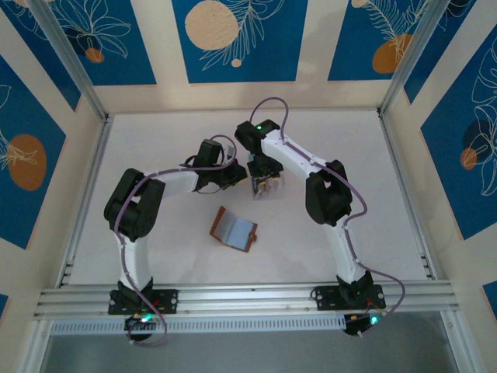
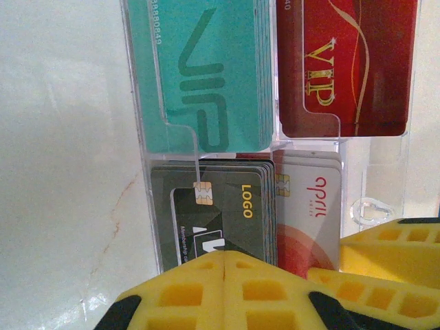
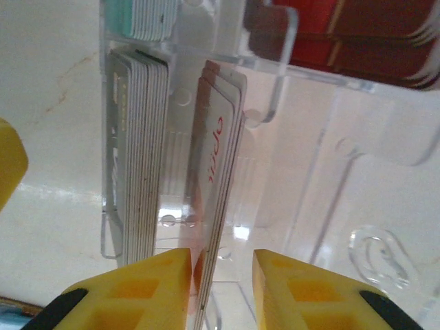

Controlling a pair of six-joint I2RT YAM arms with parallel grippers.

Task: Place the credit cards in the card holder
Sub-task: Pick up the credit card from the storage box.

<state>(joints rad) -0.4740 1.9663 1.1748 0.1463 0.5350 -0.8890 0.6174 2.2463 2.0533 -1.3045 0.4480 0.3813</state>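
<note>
The card holder [image 1: 234,229], a brown wallet, lies open on the table with its pale inside up, in front of both grippers. The credit cards stand in stacks in a clear tray [image 2: 375,161]: teal cards [image 2: 206,75], red cards [image 2: 344,62], dark cards [image 2: 213,206] and white-and-red cards [image 2: 313,213]. My left gripper [image 2: 225,265] is shut with nothing between its fingers, its tips over the near edge of the dark stack. My right gripper [image 3: 220,275] is open and straddles the white-and-red cards [image 3: 216,158]. They lean on its left finger [image 3: 161,282], with a gap to the right one.
The clear tray [image 1: 265,186] sits mid-table where both arms meet. A white table [image 1: 365,194] with metal frame rails on all sides surrounds it. The right gripper's yellow fingers [image 2: 385,254] show close beside the left gripper.
</note>
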